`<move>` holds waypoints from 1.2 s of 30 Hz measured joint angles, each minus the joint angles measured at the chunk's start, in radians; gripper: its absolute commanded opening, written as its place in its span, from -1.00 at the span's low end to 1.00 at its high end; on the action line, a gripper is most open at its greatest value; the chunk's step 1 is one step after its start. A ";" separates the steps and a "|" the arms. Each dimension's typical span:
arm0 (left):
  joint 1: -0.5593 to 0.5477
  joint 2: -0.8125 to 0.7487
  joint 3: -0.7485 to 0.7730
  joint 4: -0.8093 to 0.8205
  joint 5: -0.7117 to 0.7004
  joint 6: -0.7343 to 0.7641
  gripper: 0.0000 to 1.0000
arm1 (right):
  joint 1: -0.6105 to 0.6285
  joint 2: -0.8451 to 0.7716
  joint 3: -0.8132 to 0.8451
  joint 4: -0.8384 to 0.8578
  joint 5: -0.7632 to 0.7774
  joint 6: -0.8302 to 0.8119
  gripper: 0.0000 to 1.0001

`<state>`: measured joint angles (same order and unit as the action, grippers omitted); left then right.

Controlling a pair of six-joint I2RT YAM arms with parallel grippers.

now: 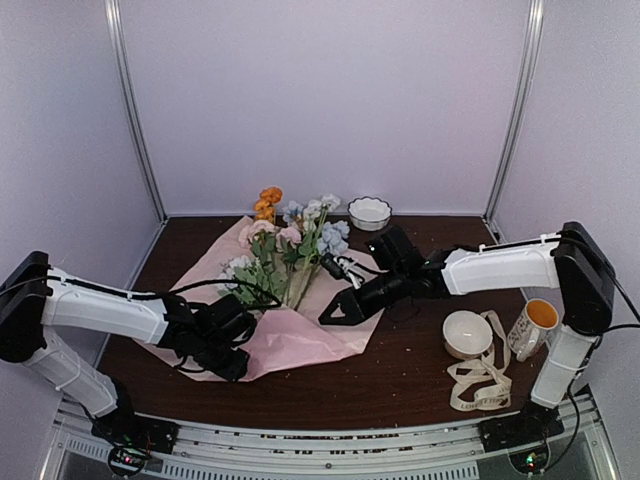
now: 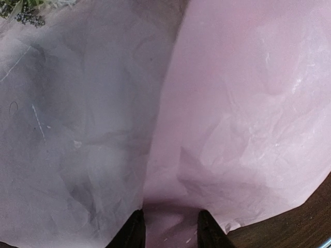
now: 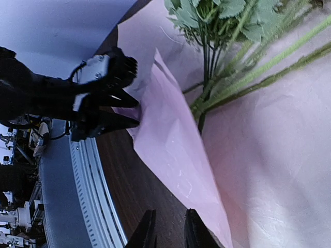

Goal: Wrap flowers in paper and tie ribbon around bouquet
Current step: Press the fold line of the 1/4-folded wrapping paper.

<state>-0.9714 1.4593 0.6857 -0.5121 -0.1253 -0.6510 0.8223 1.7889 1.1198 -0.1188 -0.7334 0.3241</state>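
Note:
The flowers, a loose bouquet of blue, white and orange blooms, lie on the pink paper; their green stems point toward the near edge. My left gripper is at the paper's near-left edge, its jaws apart with a raised fold of paper between them. The right wrist view shows the left gripper at that same edge of the paper. My right gripper hovers over bare table beside the paper's edge, slightly open and empty. The cream ribbon lies loose at the front right.
A white bowl stands at the back behind the flowers. A round white bowl-like object and a mug sit at the right near the ribbon. The metal rail runs along the table's near edge.

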 measured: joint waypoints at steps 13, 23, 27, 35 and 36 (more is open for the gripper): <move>0.000 -0.026 -0.029 0.031 -0.006 -0.053 -0.24 | 0.169 0.220 0.164 0.045 -0.153 0.051 -0.77; 0.000 -0.048 -0.056 0.049 -0.012 -0.097 -0.24 | 0.120 0.336 0.237 -0.164 0.008 -0.014 -0.78; 0.000 -0.049 -0.057 0.051 -0.016 -0.100 -0.23 | 0.088 0.255 0.128 -0.169 0.040 -0.031 -0.77; -0.001 -0.062 -0.068 0.045 -0.021 -0.103 -0.23 | -0.021 0.128 -0.042 -0.172 0.060 -0.037 -0.78; -0.001 -0.069 -0.072 0.043 -0.021 -0.106 -0.24 | -0.032 0.118 -0.054 -0.172 0.061 -0.040 -0.78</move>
<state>-0.9722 1.3899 0.6132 -0.4694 -0.1463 -0.7567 0.7898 1.9072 1.0660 -0.2909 -0.6727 0.2836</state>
